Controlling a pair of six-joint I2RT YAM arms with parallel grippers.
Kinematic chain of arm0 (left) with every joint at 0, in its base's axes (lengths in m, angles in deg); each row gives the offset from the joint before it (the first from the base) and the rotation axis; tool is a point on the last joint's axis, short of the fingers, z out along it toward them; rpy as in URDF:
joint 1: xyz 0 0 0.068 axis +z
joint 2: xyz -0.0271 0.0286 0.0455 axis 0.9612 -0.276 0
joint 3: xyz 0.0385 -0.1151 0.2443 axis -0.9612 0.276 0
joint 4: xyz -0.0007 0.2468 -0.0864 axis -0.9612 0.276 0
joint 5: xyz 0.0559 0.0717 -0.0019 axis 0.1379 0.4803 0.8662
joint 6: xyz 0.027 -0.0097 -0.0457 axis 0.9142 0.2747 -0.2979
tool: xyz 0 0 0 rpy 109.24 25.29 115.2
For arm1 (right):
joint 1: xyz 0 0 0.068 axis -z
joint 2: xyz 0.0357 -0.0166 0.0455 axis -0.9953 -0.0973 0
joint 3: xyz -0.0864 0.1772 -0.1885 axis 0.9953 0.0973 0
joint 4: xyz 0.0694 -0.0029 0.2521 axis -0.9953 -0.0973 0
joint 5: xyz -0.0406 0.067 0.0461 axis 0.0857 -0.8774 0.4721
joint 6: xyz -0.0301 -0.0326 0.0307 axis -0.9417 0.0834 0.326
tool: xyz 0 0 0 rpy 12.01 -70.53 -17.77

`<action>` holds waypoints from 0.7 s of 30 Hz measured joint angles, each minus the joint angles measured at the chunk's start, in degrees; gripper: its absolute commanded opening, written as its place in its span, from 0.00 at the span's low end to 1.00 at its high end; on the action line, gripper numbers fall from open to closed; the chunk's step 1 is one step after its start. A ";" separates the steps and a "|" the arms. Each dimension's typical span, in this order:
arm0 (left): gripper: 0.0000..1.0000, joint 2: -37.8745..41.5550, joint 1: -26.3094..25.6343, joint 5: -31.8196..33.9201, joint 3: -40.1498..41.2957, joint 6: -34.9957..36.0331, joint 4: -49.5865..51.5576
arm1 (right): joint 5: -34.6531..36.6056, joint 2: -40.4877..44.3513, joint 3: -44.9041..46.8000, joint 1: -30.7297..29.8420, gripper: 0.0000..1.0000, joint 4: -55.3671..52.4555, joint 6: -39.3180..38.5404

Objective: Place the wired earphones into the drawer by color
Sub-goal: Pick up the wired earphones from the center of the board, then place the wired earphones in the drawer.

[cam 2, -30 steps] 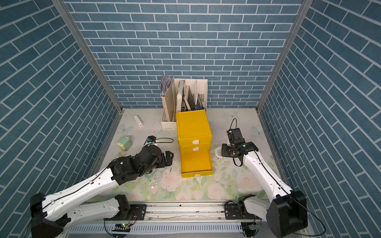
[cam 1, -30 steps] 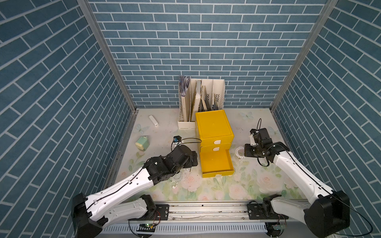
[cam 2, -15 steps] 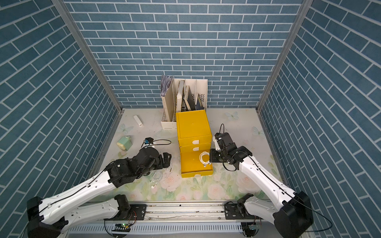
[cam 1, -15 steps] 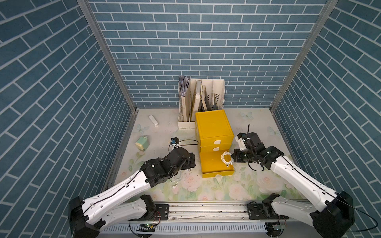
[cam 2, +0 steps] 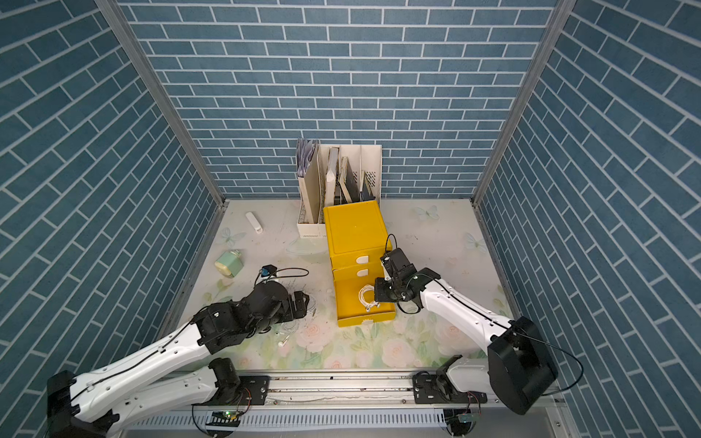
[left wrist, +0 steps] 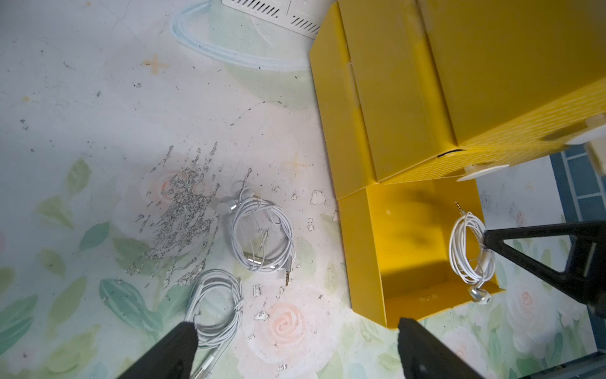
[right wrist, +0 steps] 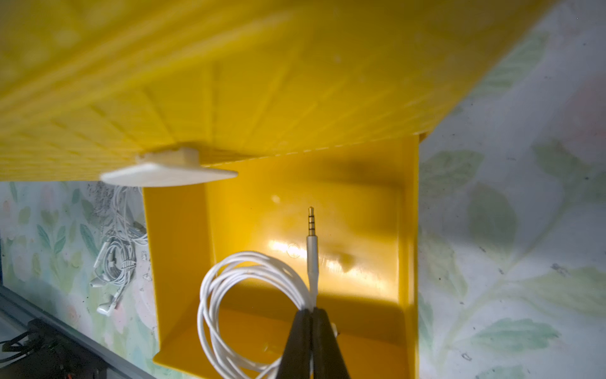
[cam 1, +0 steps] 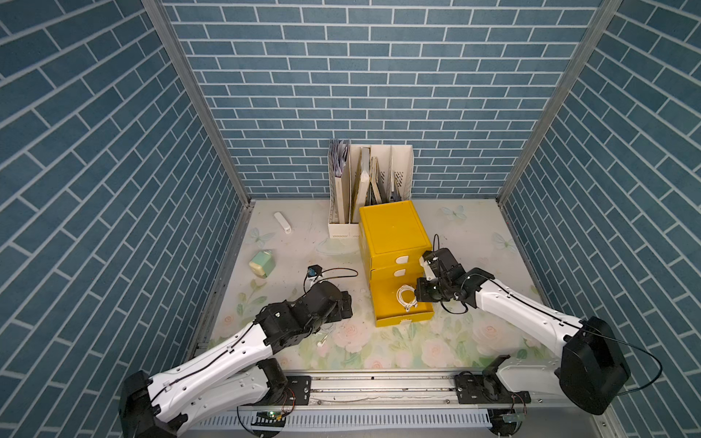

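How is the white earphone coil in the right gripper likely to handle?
Probably floppy: the white earphone coil hangs in loose loops from the shut right gripper. Likely light, since a fingertip pinch carries it. Loops may catch on the open drawer.

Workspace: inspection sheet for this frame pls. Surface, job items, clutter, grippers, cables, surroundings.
Surface: floral tabletop; flaked patch beside the loose coils.
Job's things: held white coil over the open bottom drawer of the yellow drawer unit; round loose coil and elongated loose coil, both white, on the table. No black or pink earphones seen.
Clutter: green box, white stick, file holder.
Grippers: left gripper open by the elongated loose coil; right gripper shut on the held white coil.
Cables: black arm cable looping above the left wrist.
Surroundings: blue brick walls, front rail.
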 measured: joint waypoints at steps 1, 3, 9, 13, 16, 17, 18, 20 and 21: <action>1.00 0.13 0.04 -0.17 0.13 -0.09 -0.02 | 0.72 -0.13 0.35 0.00 0.00 0.17 -0.02; 1.00 0.13 0.07 -0.50 0.31 -0.31 -0.04 | 2.14 -0.44 0.90 0.00 0.00 0.55 0.02; 1.00 0.09 0.09 -0.76 0.68 -0.59 -0.37 | 5.81 -0.66 3.80 0.02 0.00 3.41 0.98; 1.00 0.09 0.09 -1.25 1.62 -0.81 -1.46 | 7.37 -1.38 5.60 0.04 0.00 5.07 1.36; 1.00 0.09 0.09 -1.90 2.73 -1.36 -1.77 | 7.50 -1.81 6.34 0.07 0.09 6.21 1.40; 1.00 0.09 0.09 -2.10 3.13 -1.64 -1.81 | 7.50 -1.81 6.45 0.07 0.12 6.38 1.42; 1.00 0.07 0.09 -2.32 3.52 -2.12 -1.79 | 7.48 -1.79 6.45 0.07 0.15 6.54 1.42; 1.00 0.02 0.24 -2.93 4.35 -3.52 -1.79 | 7.45 -1.77 6.45 0.07 0.19 6.99 1.49; 1.00 0.00 0.48 -3.37 4.96 -4.20 -1.88 | 7.43 -1.68 6.45 0.07 0.20 7.13 1.46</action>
